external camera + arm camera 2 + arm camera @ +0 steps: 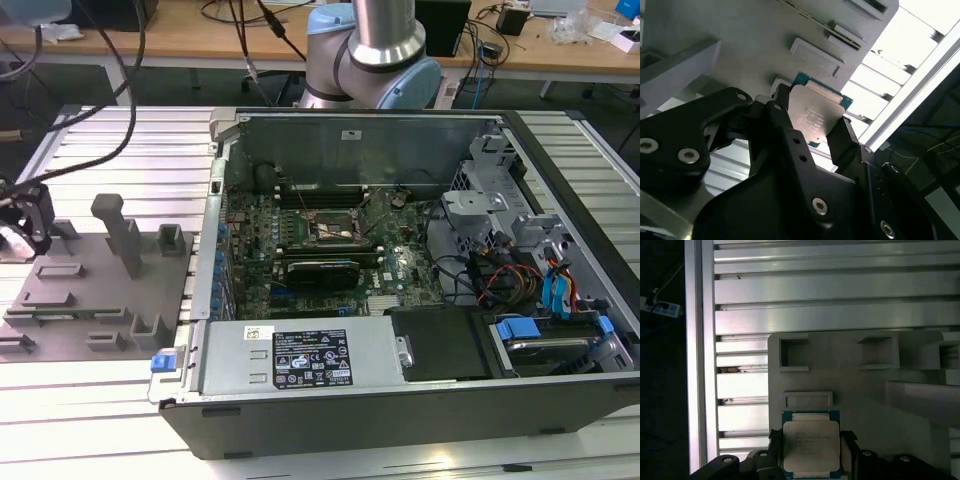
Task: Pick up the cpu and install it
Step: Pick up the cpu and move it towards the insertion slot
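The cpu (811,446), a flat square chip with a silvery top and a thin green rim, sits between my gripper's (811,452) two black fingers (848,440), over the grey fixture plate (865,385). In the second wrist view the same cpu (816,111) is clamped on two opposite edges, with my gripper (813,119) shut on it. In the exterior view my gripper (26,220) is at the far left, over the fixture plate's (100,285) left end. The open computer case (400,400) lies to the exterior view's right, its motherboard socket (336,231) uncovered.
Grey blocks and posts (122,235) stand up from the fixture plate. The table is ribbed aluminium rails (120,140). The arm's base (372,60) stands behind the case. Inside the case are drive cages and cables (520,270) at the exterior view's right.
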`<state>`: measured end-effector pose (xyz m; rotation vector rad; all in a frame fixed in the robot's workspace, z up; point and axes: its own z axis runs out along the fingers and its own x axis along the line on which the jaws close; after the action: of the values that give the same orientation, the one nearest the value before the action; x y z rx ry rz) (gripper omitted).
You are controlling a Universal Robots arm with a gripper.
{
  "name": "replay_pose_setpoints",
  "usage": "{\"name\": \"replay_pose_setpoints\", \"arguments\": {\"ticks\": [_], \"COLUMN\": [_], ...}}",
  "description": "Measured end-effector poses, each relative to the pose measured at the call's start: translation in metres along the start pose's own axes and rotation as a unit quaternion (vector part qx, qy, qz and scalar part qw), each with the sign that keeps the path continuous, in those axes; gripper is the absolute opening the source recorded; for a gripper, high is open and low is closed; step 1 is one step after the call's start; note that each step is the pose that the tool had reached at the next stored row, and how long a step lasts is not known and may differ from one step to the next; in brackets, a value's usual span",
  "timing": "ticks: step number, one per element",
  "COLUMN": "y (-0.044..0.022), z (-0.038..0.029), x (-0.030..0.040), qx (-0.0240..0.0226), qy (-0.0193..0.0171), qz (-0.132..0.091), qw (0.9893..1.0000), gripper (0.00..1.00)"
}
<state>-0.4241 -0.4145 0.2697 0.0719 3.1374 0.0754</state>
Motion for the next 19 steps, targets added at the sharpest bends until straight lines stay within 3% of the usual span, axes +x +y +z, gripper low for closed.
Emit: {"name": "replay_pose_setpoints", "arguments": {"ticks": [5, 16, 19], "y": [0.0014, 0.0037, 0.0045], "z": [-0.0240, -0.0632, -0.0772], "x": [0.0000, 0.0000, 0.0000], "qx": [0.0000, 0.0000, 0.0000], "qy": [0.0000, 0.0000, 0.0000], "qz": [0.000, 0.000, 0.000], "qw": [1.0000, 1.0000, 1.0000], "gripper": [0.55, 0.55, 0.55]}}
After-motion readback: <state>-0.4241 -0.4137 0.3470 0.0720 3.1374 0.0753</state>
